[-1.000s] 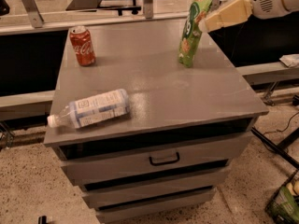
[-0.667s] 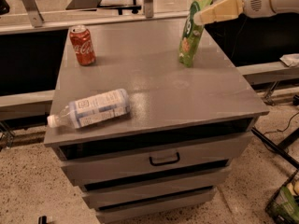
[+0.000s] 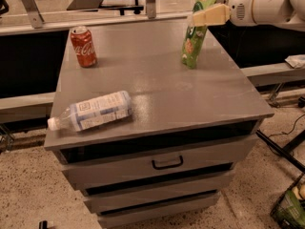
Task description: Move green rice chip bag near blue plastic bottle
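Observation:
The green rice chip bag [image 3: 193, 44] stands upright at the back right of the grey cabinet top [image 3: 190, 94]. My gripper [image 3: 199, 17], tan with a white arm behind it, reaches in from the right and lies across the bag's upper part. The blue plastic bottle [image 3: 95, 111] lies on its side near the front left edge. Its white cap points left, past the edge. The bag and the bottle are far apart.
A red soda can [image 3: 83, 46] stands at the back left of the top. The cabinet has drawers with a black handle [image 3: 167, 163]. A metal rail [image 3: 95, 23] runs behind it. Cables and a green crate [image 3: 290, 206] are on the floor at the right.
My gripper has moved left and a little down, from beside the bag's top to across its upper part. The bag, the bottle and the can have not moved.

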Available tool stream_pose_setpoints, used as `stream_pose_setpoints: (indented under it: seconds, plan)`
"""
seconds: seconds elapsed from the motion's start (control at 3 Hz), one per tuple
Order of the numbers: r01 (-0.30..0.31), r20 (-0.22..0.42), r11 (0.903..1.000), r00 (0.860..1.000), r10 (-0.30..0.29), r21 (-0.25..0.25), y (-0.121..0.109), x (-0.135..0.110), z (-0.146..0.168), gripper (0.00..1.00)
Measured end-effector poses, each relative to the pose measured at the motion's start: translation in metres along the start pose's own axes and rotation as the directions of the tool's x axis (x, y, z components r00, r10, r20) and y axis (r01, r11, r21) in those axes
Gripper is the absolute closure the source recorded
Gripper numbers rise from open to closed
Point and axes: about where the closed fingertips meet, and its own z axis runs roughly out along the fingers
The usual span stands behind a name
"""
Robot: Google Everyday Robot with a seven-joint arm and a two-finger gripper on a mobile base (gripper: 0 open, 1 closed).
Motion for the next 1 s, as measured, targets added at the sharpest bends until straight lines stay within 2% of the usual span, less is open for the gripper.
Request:
stream_pose_setpoints:
  seconds: [0.33, 0.67, 1.0]
  plan:
    - [-0.054, -0.013, 0.9979, 0.998, 0.055, 0.035, -0.0022, 0.0189, 0.0143, 0.0]
    - [-0.061, -0.012, 0.9975, 0.998, 0.062, 0.035, -0.001, 0.021, 0.0177, 0.03]
    - [-0.061, -0.013, 0.9976, 0.998, 0.062, 0.031, 0.0006, 0.0213, 0.0198, 0.26]
